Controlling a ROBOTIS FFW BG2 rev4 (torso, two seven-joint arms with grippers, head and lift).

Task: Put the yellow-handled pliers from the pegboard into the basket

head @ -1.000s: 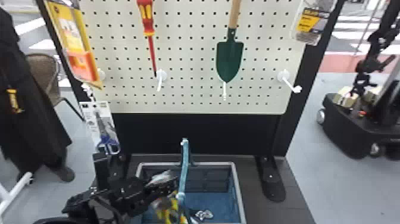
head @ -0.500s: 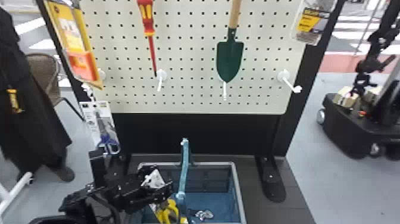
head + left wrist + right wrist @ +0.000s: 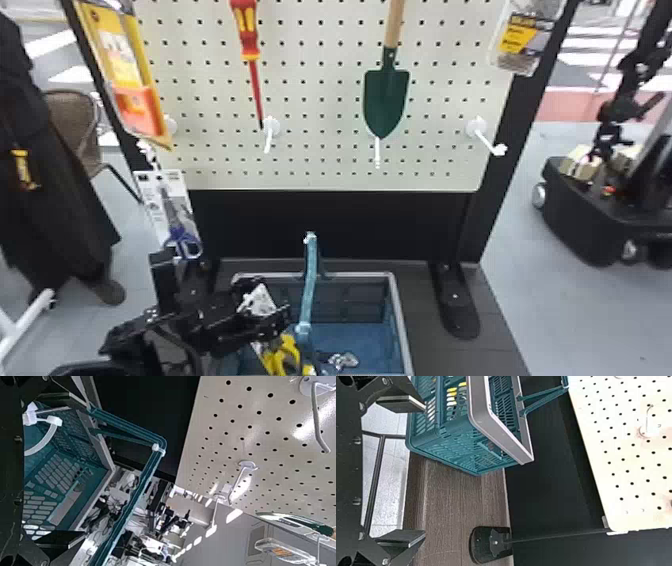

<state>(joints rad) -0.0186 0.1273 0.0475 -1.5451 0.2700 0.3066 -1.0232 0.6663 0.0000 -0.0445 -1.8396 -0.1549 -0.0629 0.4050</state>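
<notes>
Checking the head view, you find the yellow-handled pliers (image 3: pixel 284 354) in the basket (image 3: pixel 401 320), beneath your left pincer (image 3: pixel 267 300). Left wrist view: fingers apart (withdrawing sideways could snag the carry-handle (image 3: pixel 147 473) and tip it). Right wrist view: right pincer (image 3: pixel 424 471) spread.

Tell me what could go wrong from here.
The upright basket handle stands close beside the left end effector and might snag if that arm lifts. White packaging shows between its open fingers, so it could catch and drag the yellow-handled pliers along.
</notes>
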